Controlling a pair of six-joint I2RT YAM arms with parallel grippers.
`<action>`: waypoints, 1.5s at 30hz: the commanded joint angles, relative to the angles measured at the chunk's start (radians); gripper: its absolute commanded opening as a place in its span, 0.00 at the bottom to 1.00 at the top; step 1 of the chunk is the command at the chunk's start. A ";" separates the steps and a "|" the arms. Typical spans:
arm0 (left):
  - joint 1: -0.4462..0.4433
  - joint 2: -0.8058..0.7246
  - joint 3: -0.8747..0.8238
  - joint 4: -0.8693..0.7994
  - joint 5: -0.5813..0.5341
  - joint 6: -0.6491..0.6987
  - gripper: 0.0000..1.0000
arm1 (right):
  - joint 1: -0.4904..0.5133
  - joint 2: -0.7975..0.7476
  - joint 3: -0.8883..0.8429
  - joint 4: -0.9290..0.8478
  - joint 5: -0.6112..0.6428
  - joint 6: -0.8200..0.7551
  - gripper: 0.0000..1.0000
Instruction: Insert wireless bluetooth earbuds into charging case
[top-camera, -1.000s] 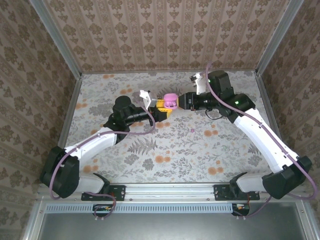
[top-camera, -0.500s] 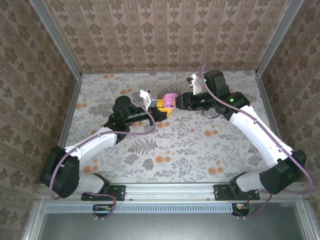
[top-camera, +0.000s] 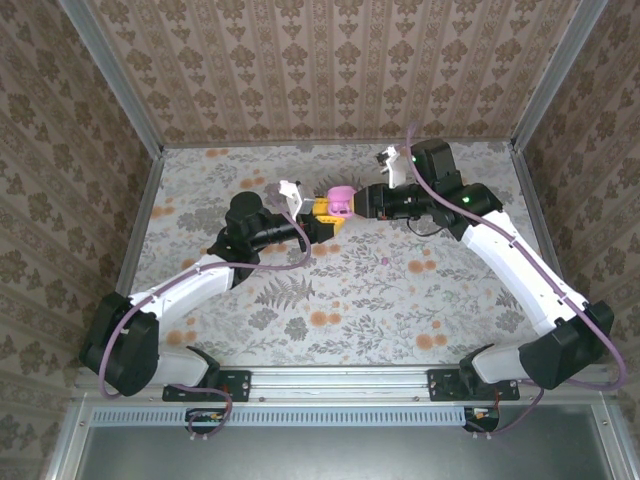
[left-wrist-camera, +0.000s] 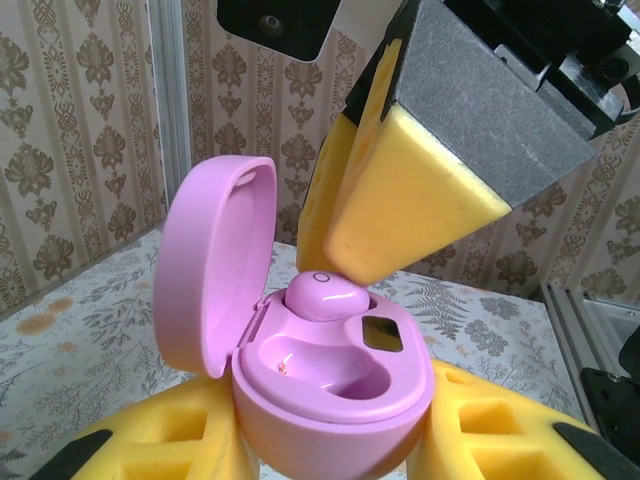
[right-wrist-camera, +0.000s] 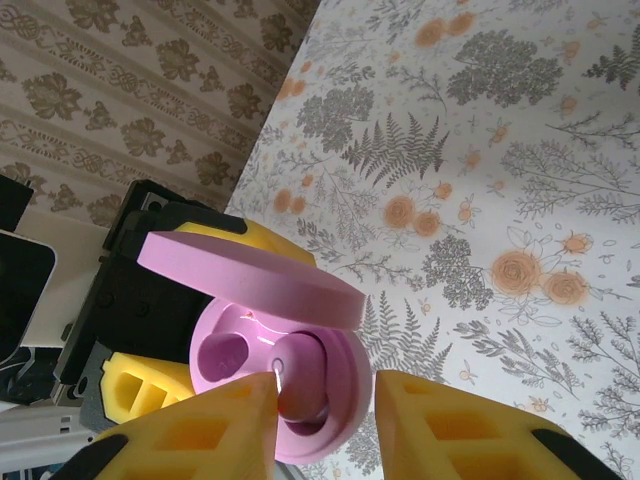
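Two earbuds were in play. One pink earbud (left-wrist-camera: 325, 295) sat in the far socket of the charging case (left-wrist-camera: 340, 395). A second earbud (top-camera: 386, 261) lay as a pinkish speck on the table (top-camera: 300, 330), well apart from both arms' tips.

The left gripper (top-camera: 322, 216) was clamped around the case's base and held it above the table, with the lid (left-wrist-camera: 215, 260) hinged upright and open. The right gripper (right-wrist-camera: 325, 392) hung over the case with its yellow fingers (left-wrist-camera: 400, 200) a little apart, one tip touching the top of the seated earbud. Whether they pinched it or merely pressed on it could not be told.

The step in hand looked like seating that first earbud. Doing it well would call for a gentle, straight push into the socket while the left arm held the case steady, so that the bud settled flush. The right tips would then need to part and lift straight away, clear of the lid, lest the foam drag the bud out. The near socket stood empty, ready for the one on the table.
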 joint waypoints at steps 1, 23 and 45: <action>-0.008 -0.028 0.005 0.037 0.005 0.023 0.35 | -0.017 -0.029 -0.018 -0.014 0.007 0.012 0.33; -0.008 -0.084 -0.030 0.013 -0.038 0.041 0.35 | -0.146 0.016 -0.198 -0.158 0.295 0.029 0.36; -0.008 -0.094 -0.014 -0.026 -0.052 0.058 0.35 | -0.083 0.422 -0.186 -0.158 0.364 0.016 0.36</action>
